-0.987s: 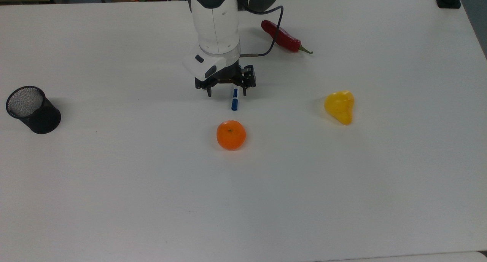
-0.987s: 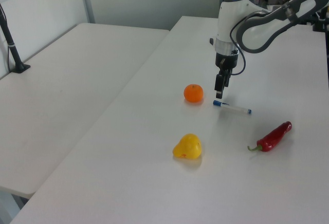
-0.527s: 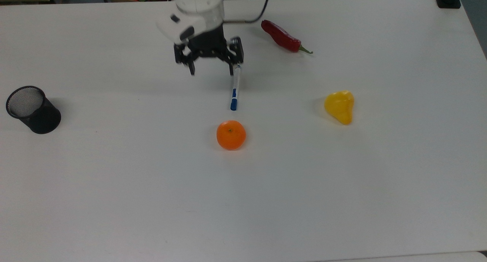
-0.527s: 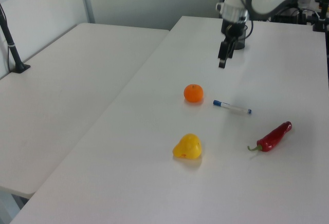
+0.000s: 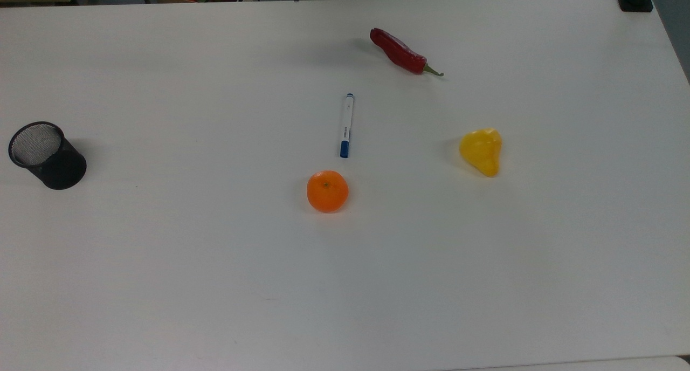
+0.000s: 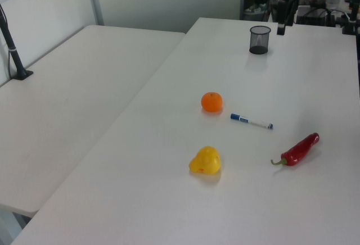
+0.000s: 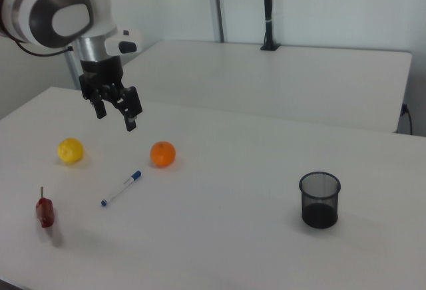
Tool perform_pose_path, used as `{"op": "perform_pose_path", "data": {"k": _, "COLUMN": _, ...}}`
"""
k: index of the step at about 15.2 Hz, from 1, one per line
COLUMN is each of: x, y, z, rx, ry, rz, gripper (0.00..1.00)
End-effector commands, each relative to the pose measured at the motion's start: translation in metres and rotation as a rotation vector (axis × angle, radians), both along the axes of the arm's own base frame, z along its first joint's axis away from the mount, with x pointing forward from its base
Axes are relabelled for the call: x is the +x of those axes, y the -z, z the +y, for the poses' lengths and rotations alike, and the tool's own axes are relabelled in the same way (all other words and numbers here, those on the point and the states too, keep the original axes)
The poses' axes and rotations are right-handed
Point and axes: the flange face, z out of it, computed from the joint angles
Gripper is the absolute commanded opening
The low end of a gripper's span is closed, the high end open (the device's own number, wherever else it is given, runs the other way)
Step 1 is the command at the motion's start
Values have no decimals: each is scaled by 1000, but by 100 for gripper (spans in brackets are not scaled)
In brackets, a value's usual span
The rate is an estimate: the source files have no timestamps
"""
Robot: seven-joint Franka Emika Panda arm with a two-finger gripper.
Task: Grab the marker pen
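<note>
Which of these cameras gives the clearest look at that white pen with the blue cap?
The top view: the marker pen lies there full length on the table, showing its blue cap, blue end tip and print. The left view shows it smaller beside the orange. The right view shows it thin and slanted, print unreadable.

Changes for your log:
- Gripper: was low over the marker pen's white barrel a second ago, then higher and farther back; you now find it raised well above the table, fingers spread, holding nothing.
- Marker pen: shifted toward the top view's right and slightly turned; its full length now lies uncovered on the table, blue cap end pointing at the orange.
</note>
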Motion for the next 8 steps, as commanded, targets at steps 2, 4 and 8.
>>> {"op": "perform_pose_path", "data": {"k": 2, "x": -12, "y": -43, "z": -10, "rx": 2, "ry": 29, "rz": -2, "gripper": 100}}
{"op": "perform_pose_path", "data": {"k": 4, "x": -6, "y": -44, "z": -14, "rx": 1, "ry": 28, "rz": -12, "gripper": 100}}
{"op": "perform_pose_path", "data": {"k": 8, "x": 23, "y": -45, "z": -22, "rx": -17, "ry": -95, "rz": -72, "gripper": 100}}
